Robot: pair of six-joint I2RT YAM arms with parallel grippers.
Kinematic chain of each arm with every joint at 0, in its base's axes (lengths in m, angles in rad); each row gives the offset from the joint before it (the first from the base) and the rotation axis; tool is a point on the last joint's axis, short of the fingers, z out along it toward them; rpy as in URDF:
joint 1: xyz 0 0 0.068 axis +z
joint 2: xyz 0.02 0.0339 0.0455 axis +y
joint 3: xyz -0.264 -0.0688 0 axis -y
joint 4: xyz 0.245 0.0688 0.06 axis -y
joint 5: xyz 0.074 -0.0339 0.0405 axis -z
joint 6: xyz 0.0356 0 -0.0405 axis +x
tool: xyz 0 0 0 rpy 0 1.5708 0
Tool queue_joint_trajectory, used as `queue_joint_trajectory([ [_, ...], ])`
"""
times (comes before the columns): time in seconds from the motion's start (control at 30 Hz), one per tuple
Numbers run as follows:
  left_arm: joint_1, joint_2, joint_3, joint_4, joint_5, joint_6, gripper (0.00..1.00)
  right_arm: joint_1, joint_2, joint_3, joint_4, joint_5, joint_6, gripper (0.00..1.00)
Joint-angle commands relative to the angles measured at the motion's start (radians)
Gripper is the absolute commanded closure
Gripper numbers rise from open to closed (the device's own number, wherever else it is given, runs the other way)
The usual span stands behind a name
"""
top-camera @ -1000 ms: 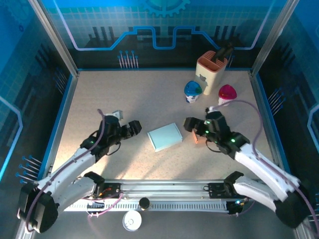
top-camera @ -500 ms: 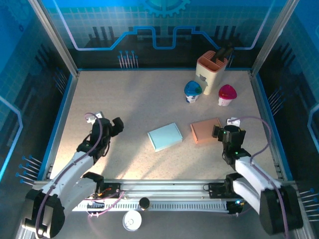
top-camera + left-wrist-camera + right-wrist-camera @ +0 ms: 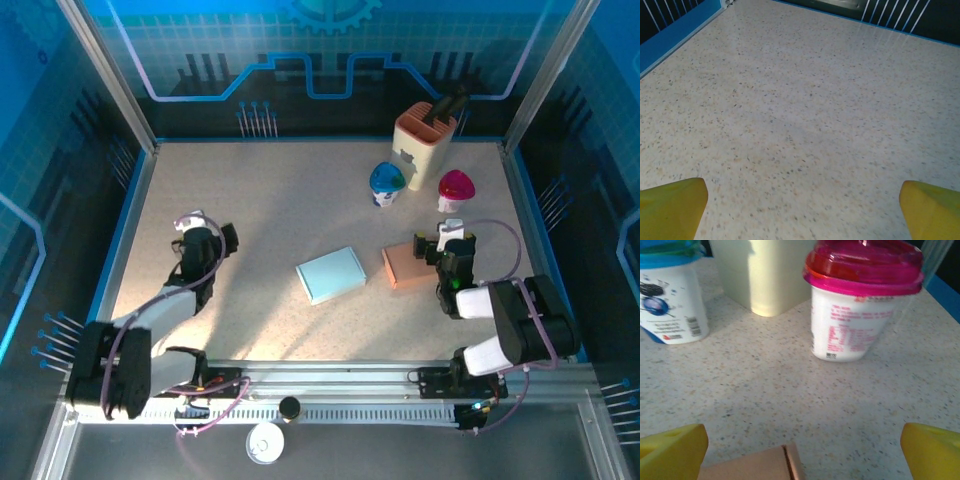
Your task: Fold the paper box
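Observation:
A flat light blue paper box (image 3: 331, 275) lies mid-table, touched by neither gripper. Right of it lies a flat brown carton (image 3: 408, 266), and its corner (image 3: 757, 467) shows at the bottom of the right wrist view. My left gripper (image 3: 207, 233) stands far left of the blue box, open over bare tabletop, its yellow fingertips (image 3: 671, 206) wide apart around nothing. My right gripper (image 3: 441, 241) sits at the brown carton's far right edge. It is open and empty, with a yellow fingertip (image 3: 932, 451) on each side of the view.
A pink-lidded cup (image 3: 860, 305), a blue-lidded cup (image 3: 671, 295) and a cream holder (image 3: 771, 275) stand just beyond the right gripper, at the back right of the table (image 3: 280, 200). Blue walls and metal posts (image 3: 110, 80) edge the table.
Both arms have drawn back from the blue box. The left gripper went to the far left, the right one off the brown carton to its right edge. Both stay open.

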Motion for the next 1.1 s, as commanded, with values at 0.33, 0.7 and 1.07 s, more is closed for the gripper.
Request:
queue_joint_trajectory([
  [0.33, 0.039, 0.375, -0.167, 0.865, 0.151, 0.162, 0.01, 0.003, 0.12, -0.069, 0.412, -0.056, -0.061, 0.0],
  [0.7, 0.048, 0.342, 0.008, 0.488, 0.202, 0.169, 0.01, 0.005, 0.084, 0.011, 0.219, -0.015, -0.05, 0.0],
  [1.07, 0.048, 0.339, 0.006, 0.492, 0.202, 0.17, 0.01, 0.015, 0.082, 0.101, 0.046, 0.0, -0.057, 0.0],
])
